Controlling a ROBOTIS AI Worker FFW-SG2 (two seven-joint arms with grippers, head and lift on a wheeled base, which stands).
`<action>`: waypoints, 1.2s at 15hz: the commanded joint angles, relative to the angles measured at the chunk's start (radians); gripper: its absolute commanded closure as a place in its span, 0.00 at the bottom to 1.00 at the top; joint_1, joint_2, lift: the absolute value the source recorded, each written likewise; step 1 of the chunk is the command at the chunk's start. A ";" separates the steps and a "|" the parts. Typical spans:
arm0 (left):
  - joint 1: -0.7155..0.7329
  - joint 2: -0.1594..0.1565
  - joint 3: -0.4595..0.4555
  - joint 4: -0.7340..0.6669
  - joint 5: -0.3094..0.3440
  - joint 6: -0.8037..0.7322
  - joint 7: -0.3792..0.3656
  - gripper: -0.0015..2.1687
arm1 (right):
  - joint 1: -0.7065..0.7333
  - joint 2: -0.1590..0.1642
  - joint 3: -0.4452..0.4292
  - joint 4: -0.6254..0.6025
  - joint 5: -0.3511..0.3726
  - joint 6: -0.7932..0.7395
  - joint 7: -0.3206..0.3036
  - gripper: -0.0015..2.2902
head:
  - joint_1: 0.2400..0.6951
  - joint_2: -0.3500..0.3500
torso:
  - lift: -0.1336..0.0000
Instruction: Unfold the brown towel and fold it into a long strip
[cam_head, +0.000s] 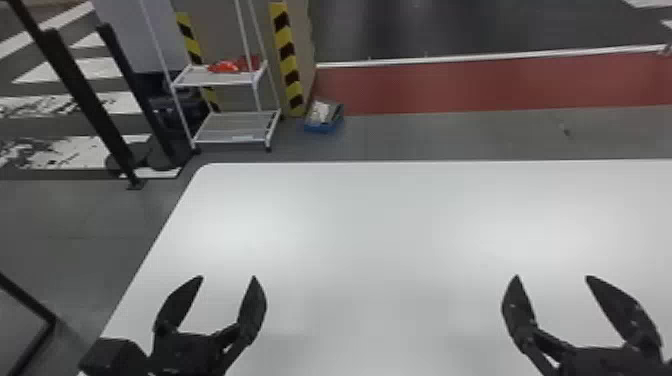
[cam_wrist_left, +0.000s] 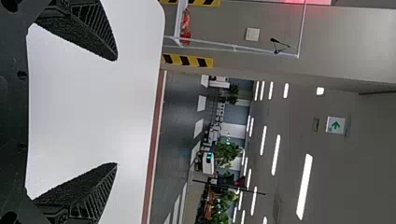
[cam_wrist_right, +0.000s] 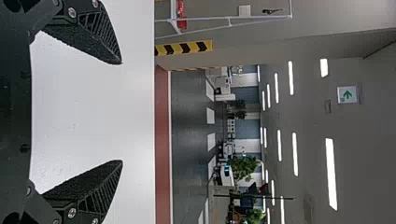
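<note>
Left pincer (cam_head: 228, 276) and right pincer (cam_head: 553, 276) come in at the head view's bottom edge, well apart over the white tabletop (cam_head: 375, 225); both are spread wide and empty, tips aimed toward its far edge; the left pincer is near the left edge; beyond the far left corner stands a white-framed shelf rack (cam_head: 235, 120).

White table (cam_head: 380, 215), wire shelf (red items on top) (cam_head: 235, 128), blue box (cam_head: 323, 127)
</note>
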 joint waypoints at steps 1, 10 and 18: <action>0.000 0.000 0.001 0.001 0.000 0.000 0.000 0.03 | 0.000 0.001 0.000 0.002 0.001 0.001 0.000 0.06 | 1.00 0.74 | 0.08; 0.000 0.000 0.001 0.003 0.000 0.000 -0.003 0.03 | 0.000 0.001 0.000 0.003 0.000 0.001 0.000 0.06 | 1.00 0.74 | 0.08; 0.003 0.000 0.001 0.000 0.000 0.003 -0.002 0.03 | 0.002 0.001 0.002 0.002 0.000 -0.002 0.000 0.06 | 1.00 0.74 | 0.08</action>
